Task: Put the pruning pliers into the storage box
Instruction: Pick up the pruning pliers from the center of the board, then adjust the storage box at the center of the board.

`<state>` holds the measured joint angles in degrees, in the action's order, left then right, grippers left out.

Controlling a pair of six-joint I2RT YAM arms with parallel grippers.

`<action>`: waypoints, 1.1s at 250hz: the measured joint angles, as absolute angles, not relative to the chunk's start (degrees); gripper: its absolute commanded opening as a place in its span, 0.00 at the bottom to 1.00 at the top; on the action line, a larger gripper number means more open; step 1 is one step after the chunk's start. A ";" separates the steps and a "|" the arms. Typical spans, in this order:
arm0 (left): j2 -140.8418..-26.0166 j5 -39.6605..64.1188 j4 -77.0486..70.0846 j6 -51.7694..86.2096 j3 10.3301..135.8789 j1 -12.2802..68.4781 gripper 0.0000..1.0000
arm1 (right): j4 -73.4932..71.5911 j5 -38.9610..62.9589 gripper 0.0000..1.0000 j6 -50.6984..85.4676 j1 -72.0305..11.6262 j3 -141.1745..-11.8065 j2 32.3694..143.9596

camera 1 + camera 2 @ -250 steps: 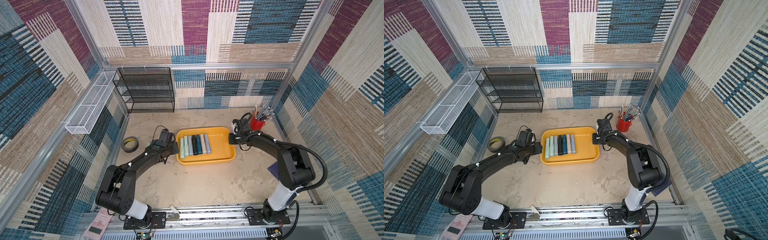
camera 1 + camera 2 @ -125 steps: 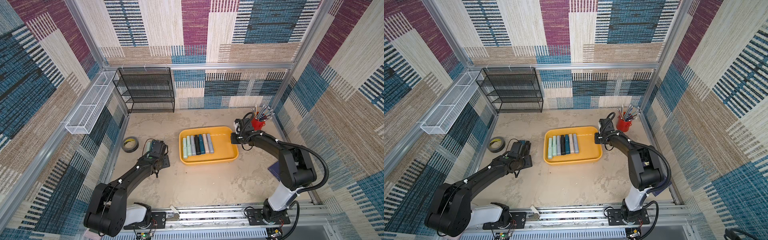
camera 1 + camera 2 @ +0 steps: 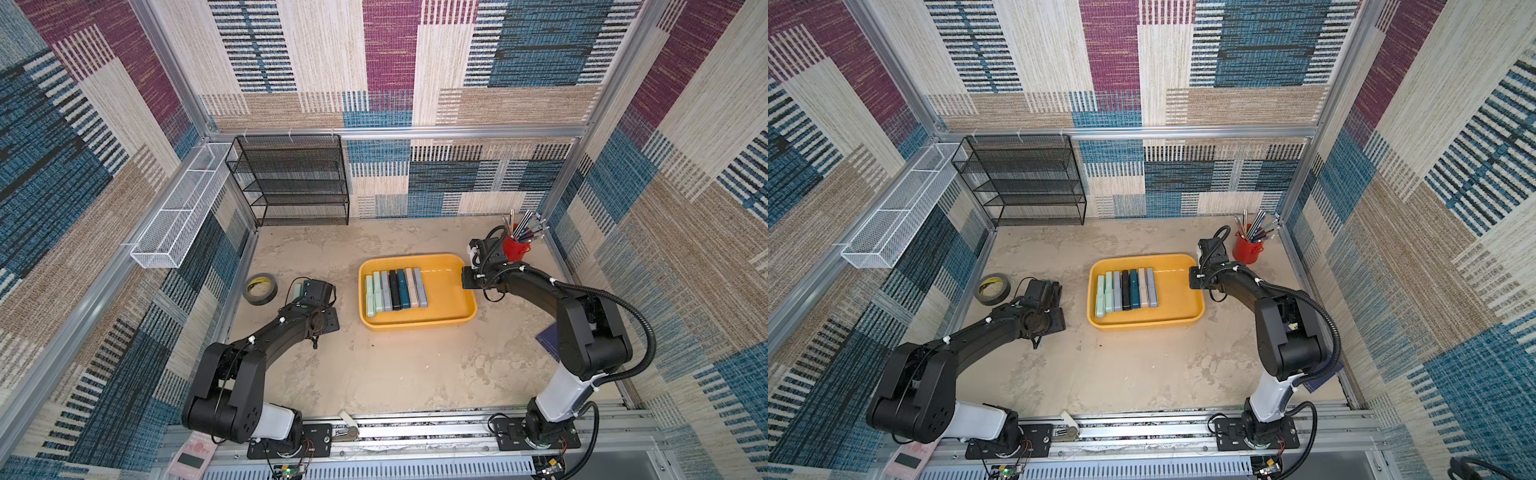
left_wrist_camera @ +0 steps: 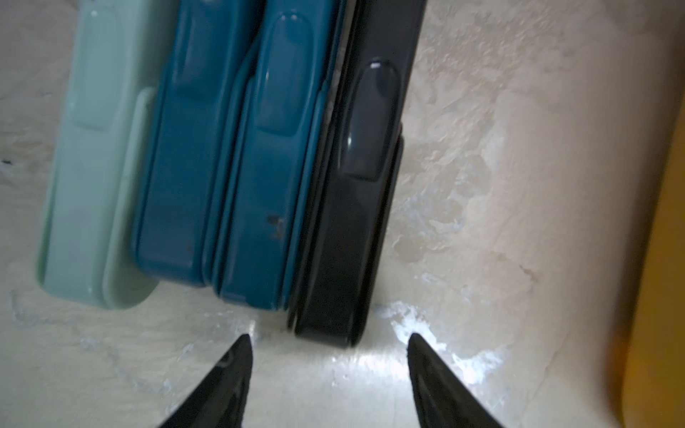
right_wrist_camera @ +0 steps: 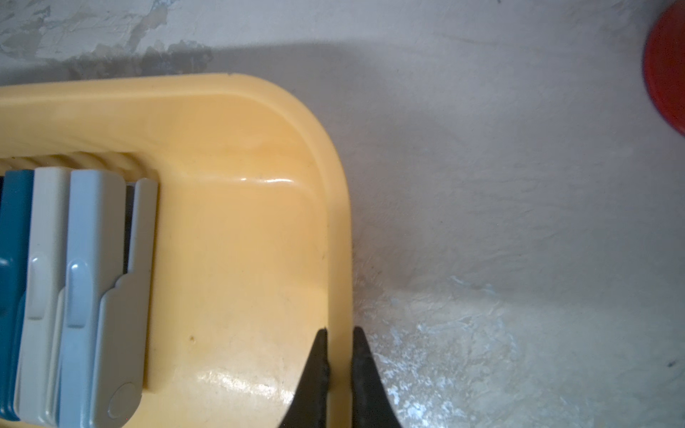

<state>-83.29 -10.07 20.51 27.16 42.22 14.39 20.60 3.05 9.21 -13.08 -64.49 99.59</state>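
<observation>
The yellow storage box (image 3: 415,325) (image 3: 1144,325) lies mid-table with several pruning pliers (image 3: 395,289) (image 3: 1128,289) in a row at its left end. My right gripper (image 5: 339,333) is shut on the box's right rim (image 5: 339,222), as seen in both top views (image 3: 469,282). Several more pruning pliers lie side by side on the table left of the box: a pale green one (image 4: 89,166) (image 3: 296,289), two teal ones (image 4: 226,178) and a black one (image 4: 356,207). My left gripper (image 4: 329,339) hangs open just short of the black one's end, holding nothing.
A black tape roll (image 3: 260,289) lies left of my left arm. A black mesh rack (image 3: 297,183) stands at the back and a white wire basket (image 3: 178,216) hangs on the left wall. A red cup of pens (image 3: 515,248) stands behind my right gripper.
My left arm has drawn back leftward from the box's left edge to the loose pliers, its jaws opening wider. The box slid slightly right with my right gripper.
</observation>
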 measured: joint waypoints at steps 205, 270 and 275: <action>-98.06 -8.64 24.64 22.81 56.25 14.39 0.44 | 19.25 3.97 0.06 9.19 -12.64 -64.99 100.60; -97.82 -8.60 25.96 22.48 56.34 14.41 0.20 | 19.20 4.05 0.06 9.28 -12.62 -64.97 100.60; -97.69 -8.62 26.04 22.48 56.34 14.41 0.19 | 19.18 4.08 0.06 9.34 -12.62 -64.97 100.60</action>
<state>-97.69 -8.62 26.04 22.48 56.34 14.41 19.18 4.08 9.34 -12.62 -64.97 100.60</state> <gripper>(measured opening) 0.255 0.110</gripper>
